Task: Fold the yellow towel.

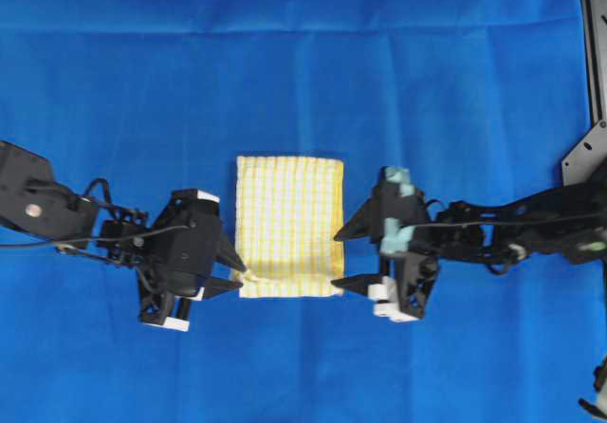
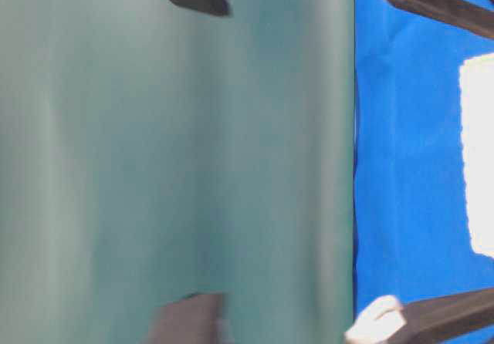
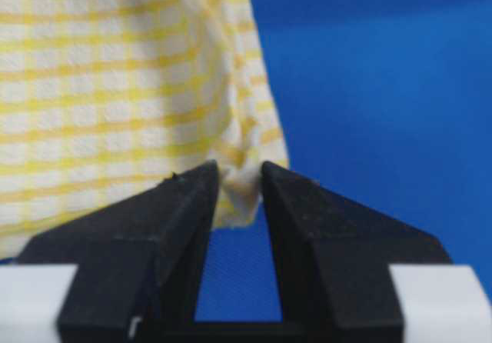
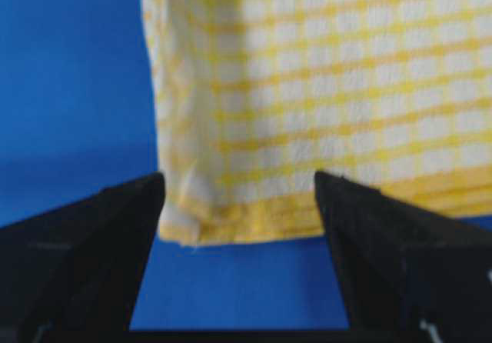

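Left gripper (image 1: 230, 272) at the towel's (image 1: 288, 224) near-left corner, jaws parted only narrowly, a bunched tip of that corner standing between the fingertips (image 3: 196, 193) in the left wrist view and touching them; impossible to tell whether pinched or just let go. Right gripper (image 1: 343, 258) at the towel's right edge, jaws spread wide, one finger near the edge's middle and the other at the near-right corner, nothing gripped; in the right wrist view, the two black fingers (image 4: 115, 228) set well apart with the yellow hem and the corner (image 4: 184, 231) lying between them, flat on the cloth (image 4: 69, 81), not clasped. Towel (image 3: 100, 89) folded into a neat upright rectangle at the middle of the blue cloth (image 1: 285, 63), yellow and white checks, its left near corner drawn up into a small point toward the left gripper. Both arms reaching in low from the sides, black, the right one carrying pale teal fittings (image 1: 396, 178). Table-level view blurred: a broad grey-green surface (image 2: 170, 159), blue cloth (image 2: 401, 166) at the right, a pale patch of towel (image 2: 478, 159) at the far right edge, dark arm parts at the corners. No containers in sight; no readable writing or labels.
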